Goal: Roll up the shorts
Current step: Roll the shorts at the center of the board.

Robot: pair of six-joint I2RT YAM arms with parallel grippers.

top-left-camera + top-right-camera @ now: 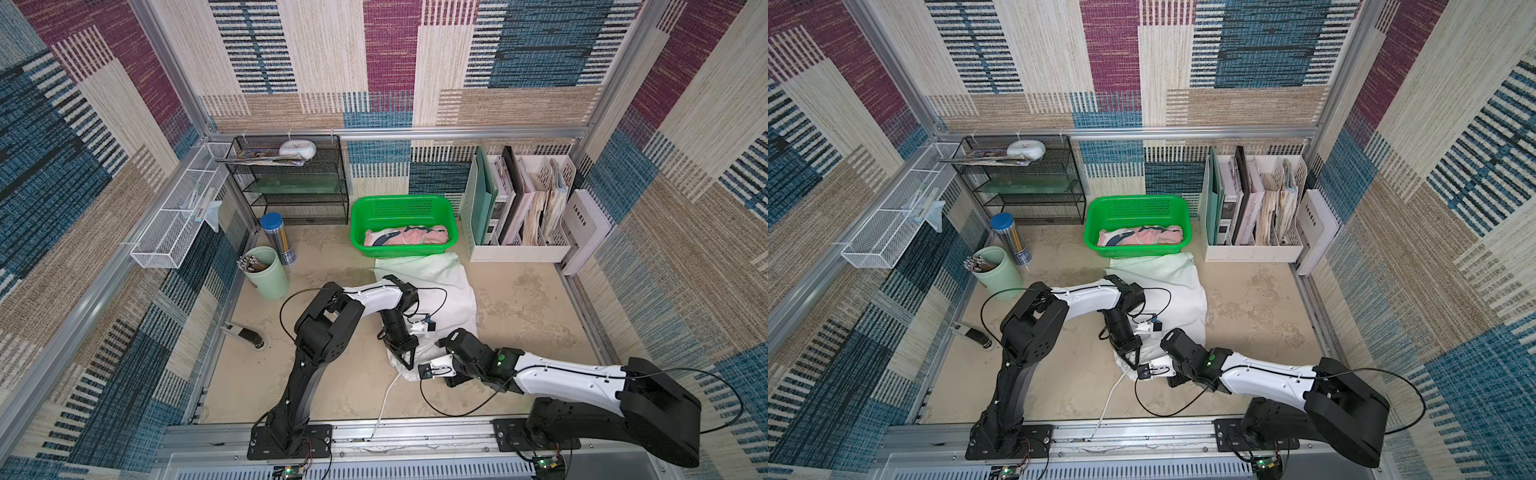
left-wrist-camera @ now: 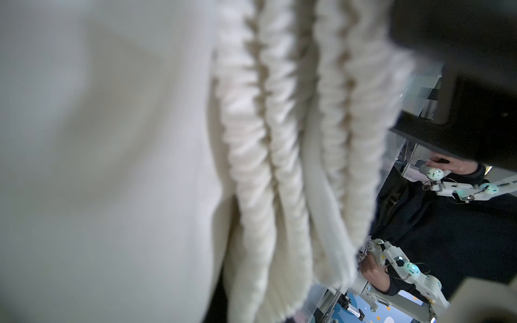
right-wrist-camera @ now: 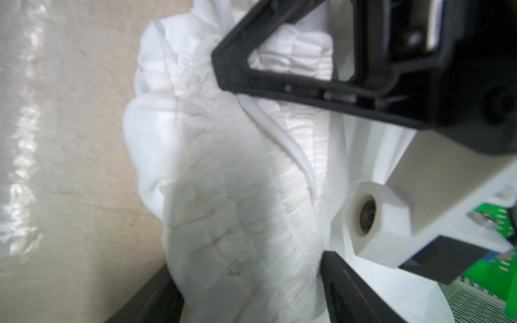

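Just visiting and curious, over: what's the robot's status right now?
Left gripper shut on white shorts at the waistband. Right gripper astride the bunched end, grip unclear. Pink shorts bundled in green basket. Nothing blocking; drawstring trails loose.

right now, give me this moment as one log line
left claw: shut on white shorts waistband | right claw: open, astride same waistband | pink shorts: in basket

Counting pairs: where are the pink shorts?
In both top views the pink shorts lie inside the green basket at the back, just beyond the white shorts.
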